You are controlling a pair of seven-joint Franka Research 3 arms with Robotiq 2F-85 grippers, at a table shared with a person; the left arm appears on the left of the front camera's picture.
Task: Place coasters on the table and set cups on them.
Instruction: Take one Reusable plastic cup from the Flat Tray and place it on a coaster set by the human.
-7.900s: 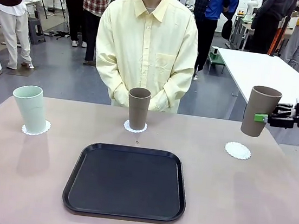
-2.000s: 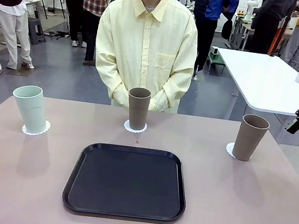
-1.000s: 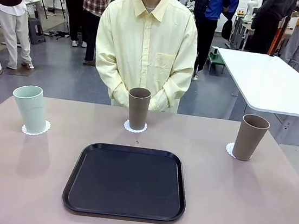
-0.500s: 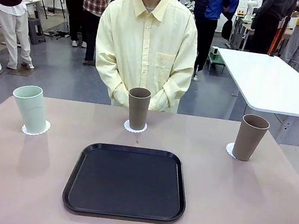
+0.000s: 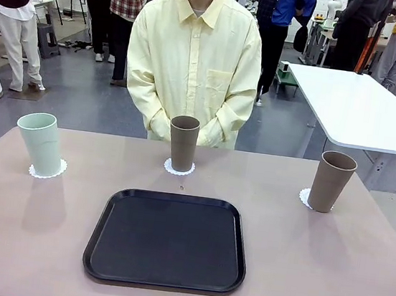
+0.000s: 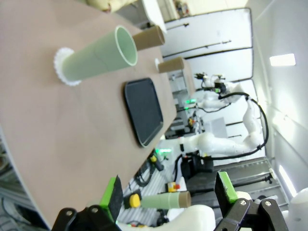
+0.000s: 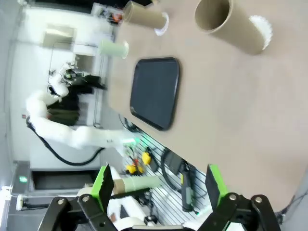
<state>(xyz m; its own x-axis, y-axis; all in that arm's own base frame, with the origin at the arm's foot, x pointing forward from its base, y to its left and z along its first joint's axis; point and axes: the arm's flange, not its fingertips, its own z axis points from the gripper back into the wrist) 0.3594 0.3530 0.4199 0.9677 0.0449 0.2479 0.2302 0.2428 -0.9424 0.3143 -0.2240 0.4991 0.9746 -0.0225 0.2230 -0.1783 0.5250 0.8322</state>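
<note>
— Standing along the table's (image 5: 356, 268) far edge I see three cups, each upright on a coaster: mint cup (image 5: 40, 143) near the left corner, brown cup (image 5: 183, 142) at mid-edge, another brown cup (image 5: 331, 181) toward the right corner.

— And the grippers?

— Left gripper (image 6: 168, 195) and right gripper (image 7: 159, 185) both gape wide, holding nothing, off the table.

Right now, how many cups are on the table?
3: a mint green cup at the left, a brown cup in the middle, another brown cup at the right, each on a coaster.
</note>
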